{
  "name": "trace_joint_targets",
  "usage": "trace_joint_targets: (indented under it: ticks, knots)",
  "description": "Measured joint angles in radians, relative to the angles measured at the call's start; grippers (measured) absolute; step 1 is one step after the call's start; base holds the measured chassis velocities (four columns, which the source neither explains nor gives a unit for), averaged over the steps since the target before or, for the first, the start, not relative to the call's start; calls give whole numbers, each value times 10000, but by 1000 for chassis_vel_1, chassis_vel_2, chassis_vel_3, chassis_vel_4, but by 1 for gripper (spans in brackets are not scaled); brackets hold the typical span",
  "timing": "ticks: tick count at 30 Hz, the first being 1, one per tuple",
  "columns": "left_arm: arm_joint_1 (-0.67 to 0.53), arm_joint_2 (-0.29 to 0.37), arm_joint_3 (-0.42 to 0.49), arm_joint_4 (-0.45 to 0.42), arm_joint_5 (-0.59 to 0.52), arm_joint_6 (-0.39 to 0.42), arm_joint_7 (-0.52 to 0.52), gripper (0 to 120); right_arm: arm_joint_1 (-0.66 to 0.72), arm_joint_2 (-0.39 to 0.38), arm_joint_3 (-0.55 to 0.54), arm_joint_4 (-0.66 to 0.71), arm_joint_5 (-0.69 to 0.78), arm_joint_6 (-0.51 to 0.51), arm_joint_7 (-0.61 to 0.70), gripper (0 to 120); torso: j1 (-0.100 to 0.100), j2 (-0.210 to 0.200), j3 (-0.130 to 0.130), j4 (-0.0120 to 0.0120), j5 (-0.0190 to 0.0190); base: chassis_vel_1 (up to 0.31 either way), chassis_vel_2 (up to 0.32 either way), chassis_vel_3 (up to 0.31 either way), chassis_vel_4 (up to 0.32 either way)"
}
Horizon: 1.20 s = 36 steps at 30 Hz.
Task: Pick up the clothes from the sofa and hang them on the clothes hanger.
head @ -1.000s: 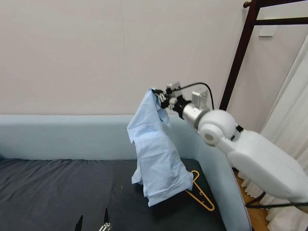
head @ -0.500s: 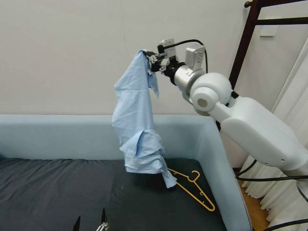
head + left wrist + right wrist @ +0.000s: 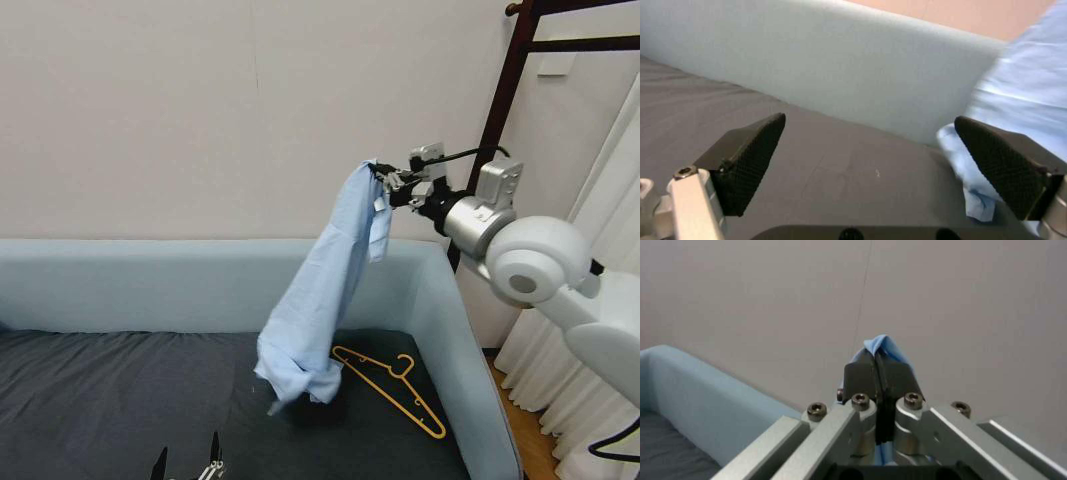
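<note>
A light blue shirt [image 3: 330, 290] hangs in the air above the sofa's right end, its hem just over the dark seat [image 3: 120, 400]. My right gripper [image 3: 385, 181] is shut on the shirt's top, up near the wall; the right wrist view shows its jaws pinching a fold of blue cloth [image 3: 881, 344]. A yellow hanger [image 3: 395, 385] lies on the seat in the right corner. My left gripper [image 3: 873, 150] is open low over the seat, with the shirt [image 3: 1020, 100] hanging beyond one finger. A dark wooden clothes rack [image 3: 505, 100] stands to the right behind the sofa arm.
The pale blue sofa back [image 3: 150, 285] and right arm [image 3: 460, 370] wall in the seat. White curtains [image 3: 600, 300] hang at the far right beside the rack. A plain wall rises behind the sofa.
My right arm has swung to the right and higher, toward the rack, carrying the shirt. The shirt now trails slantwise to the left below the gripper. The left gripper has stayed put.
</note>
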Motion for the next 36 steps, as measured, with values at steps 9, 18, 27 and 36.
trace_joint_targets:
  ticks: [9, 18, 27, 36]
  knots:
    - [-195, 36, -231, 204, -634, 26, -227, 100, -1397, 1205, -1555, -87, -1894, 67, -657, 0, 0, -1, 2, 2, 0, 0, 0, 0, 0]
    - [-188, 155, -910, 374, -1011, -186, -381, 100, -3704, 5408, -3735, -4225, -5997, 1277, -1537, 0, 1, -2, 3, 3, -7, 0, 0, 0, 0]
    - [-99, 141, -1279, 409, -1104, -369, -385, 100, -3307, 8785, -5585, -7665, -7871, 2902, -830, 0, 1, -2, 2, 7, -4, 0, 0, 0, 0]
    - [-116, 56, -1182, 473, -1027, -437, -374, 100, -3553, 8575, -6370, -7716, -7694, 3160, -709, 20, 1, -1, 2, 0, 0, 0, 0, 0, 0]
